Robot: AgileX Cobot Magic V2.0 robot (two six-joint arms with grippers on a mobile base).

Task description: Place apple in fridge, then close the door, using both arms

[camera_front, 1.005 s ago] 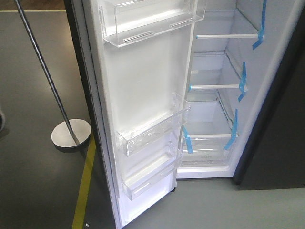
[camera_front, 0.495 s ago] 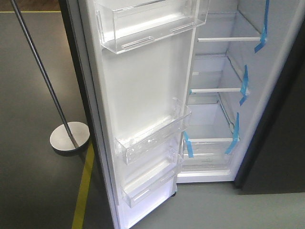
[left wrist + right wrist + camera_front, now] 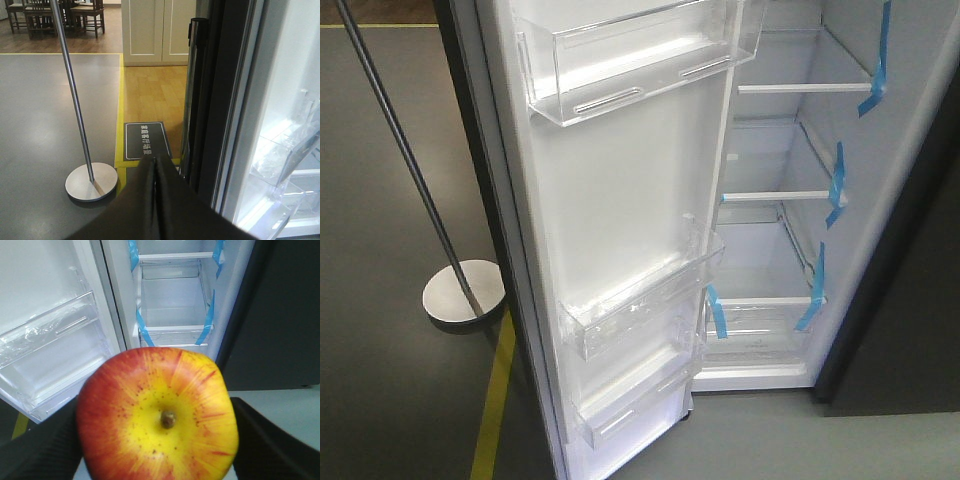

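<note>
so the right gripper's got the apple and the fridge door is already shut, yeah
Not quite. The door is not shut: it stands wide open, and the exterior front-facing view looks straight into the fridge. The rest holds: the right gripper has the apple.

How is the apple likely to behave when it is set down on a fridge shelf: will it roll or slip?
The apple is round, so it would probably roll a little on a flat shelf unless set on its base. Its skin looks smooth, so it may slip between the black fingers if the grip is light.
</note>
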